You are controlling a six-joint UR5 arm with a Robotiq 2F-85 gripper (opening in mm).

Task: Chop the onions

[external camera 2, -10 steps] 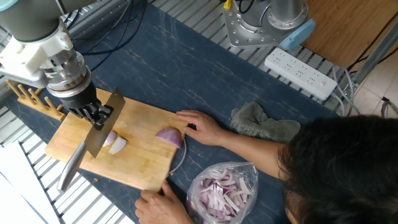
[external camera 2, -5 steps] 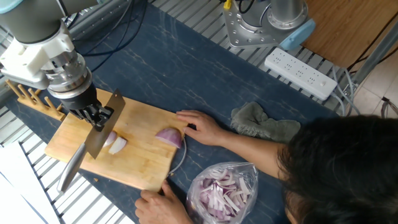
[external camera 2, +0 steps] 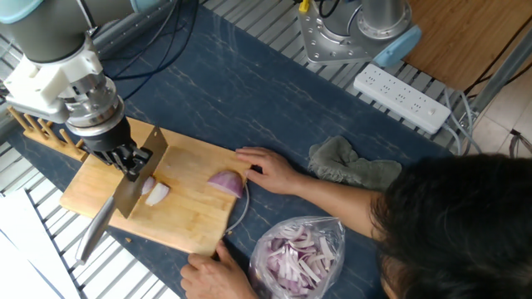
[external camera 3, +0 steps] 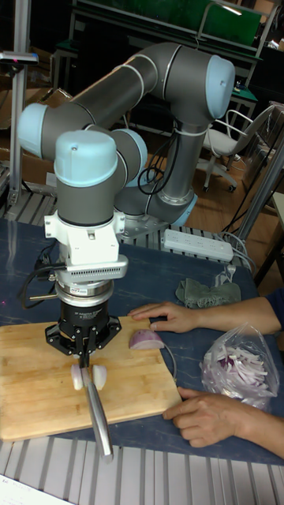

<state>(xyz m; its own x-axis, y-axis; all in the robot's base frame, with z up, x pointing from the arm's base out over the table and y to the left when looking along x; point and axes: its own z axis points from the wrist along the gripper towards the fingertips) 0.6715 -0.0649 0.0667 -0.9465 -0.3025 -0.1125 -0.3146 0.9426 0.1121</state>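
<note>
Fixed view: end effector (external camera 2: 125,156) clenched on the top of a knife's blade, handle slanting down across the wooden cutting board (external camera 2: 187,212) toward the near-left edge. Just right of the blade, touching or nearly touching it, the small pale onion wedge (external camera 2: 155,192), apparently in two slices. Well apart toward the board's right end, the purple onion half (external camera 2: 226,183), cut face down. One human hand (external camera 2: 268,169) flat beside that half at the board's far-right edge; another hand (external camera 2: 208,272) gripping the near-right corner. Off the board on the dark surface (external camera 2: 249,100): a clear bag of onion strips (external camera 2: 301,256), a grey cloth (external camera 2: 353,166), a white power strip (external camera 2: 401,98).

Tall fixed view: end effector (external camera 3: 86,345) pointing straight down over the board (external camera 3: 39,390), knife (external camera 3: 96,413) held in it, handle running toward the camera past the board's near edge. Pale wedge pieces (external camera 3: 88,375) on either side of the blade. Purple half (external camera 3: 146,340) to the right, next to a hand (external camera 3: 170,317).
</note>
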